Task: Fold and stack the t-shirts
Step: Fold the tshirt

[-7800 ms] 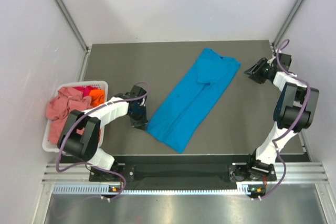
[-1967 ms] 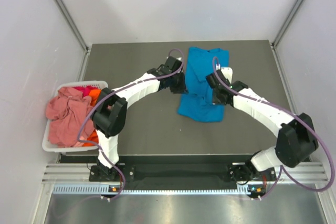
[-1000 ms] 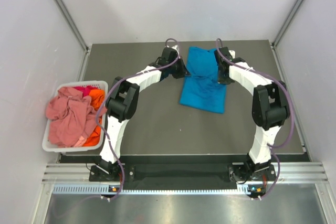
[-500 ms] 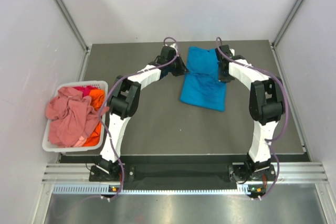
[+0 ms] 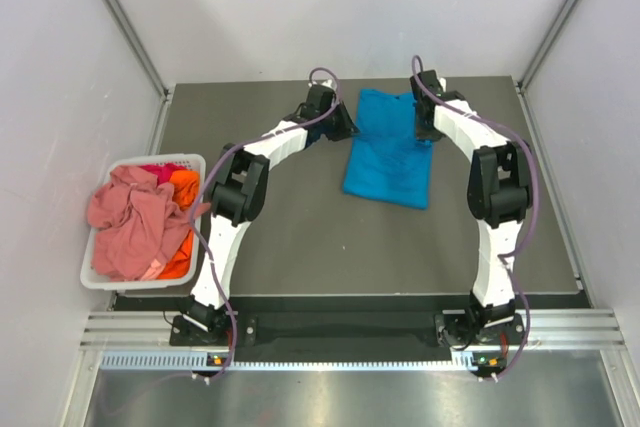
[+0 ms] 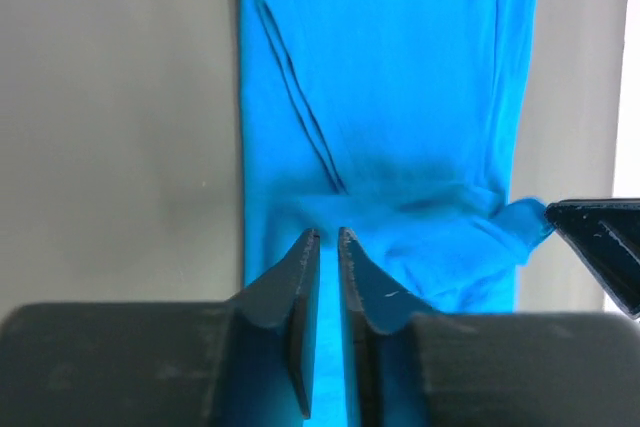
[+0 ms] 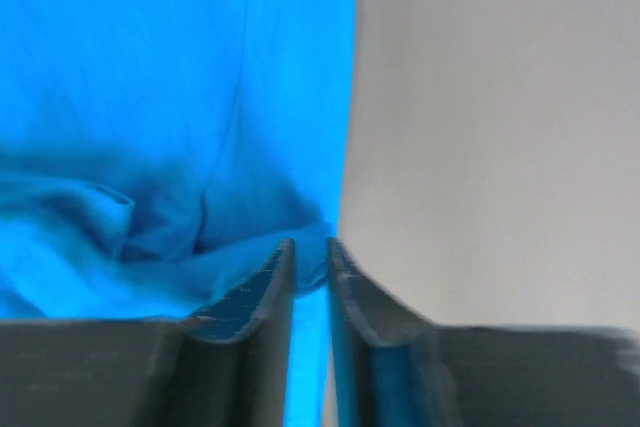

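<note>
A folded t-shirt is lying flat on the worktop, toward its far edge and slightly right of the middle. The left hand is sitting at the far left edge of that t-shirt and the right hand at its far right edge, so the cloth is lying between them. Well apart from all this, a basket is standing at the worktop's left edge, and a heap of t-shirts is lying in it, spilling over its rim.
</note>
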You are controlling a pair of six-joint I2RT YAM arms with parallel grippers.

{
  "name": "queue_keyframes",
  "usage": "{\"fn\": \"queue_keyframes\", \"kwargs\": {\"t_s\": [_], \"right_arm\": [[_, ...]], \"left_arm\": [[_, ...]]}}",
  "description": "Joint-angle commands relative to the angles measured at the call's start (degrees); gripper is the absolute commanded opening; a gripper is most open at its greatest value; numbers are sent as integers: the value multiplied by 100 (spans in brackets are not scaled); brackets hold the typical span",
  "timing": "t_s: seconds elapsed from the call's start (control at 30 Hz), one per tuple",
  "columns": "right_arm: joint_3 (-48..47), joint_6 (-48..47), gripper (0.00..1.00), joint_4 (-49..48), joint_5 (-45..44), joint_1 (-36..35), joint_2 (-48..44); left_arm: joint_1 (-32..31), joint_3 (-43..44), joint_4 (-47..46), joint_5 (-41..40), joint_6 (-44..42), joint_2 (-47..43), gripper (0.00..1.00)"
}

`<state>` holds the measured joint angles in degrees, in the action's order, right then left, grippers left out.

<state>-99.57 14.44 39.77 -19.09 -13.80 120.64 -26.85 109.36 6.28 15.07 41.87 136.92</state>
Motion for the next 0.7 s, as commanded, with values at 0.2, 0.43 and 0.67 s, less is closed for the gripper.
{"fn": "queue_keyframes", "kwargs": {"t_s": [0.2, 0.43, 0.67], "right_arm": [[575, 77, 37, 119, 905, 185, -1076], [2247, 103, 34, -232, 2225, 220, -2237], [3013, 138, 33, -452, 2498, 317, -2510]], "left_arm": [[84, -141, 935, -268, -828, -1000, 40], [13, -1591, 928, 487, -1251, -1852, 37], [-83, -2217, 716, 866, -1391, -1933, 35]]}}
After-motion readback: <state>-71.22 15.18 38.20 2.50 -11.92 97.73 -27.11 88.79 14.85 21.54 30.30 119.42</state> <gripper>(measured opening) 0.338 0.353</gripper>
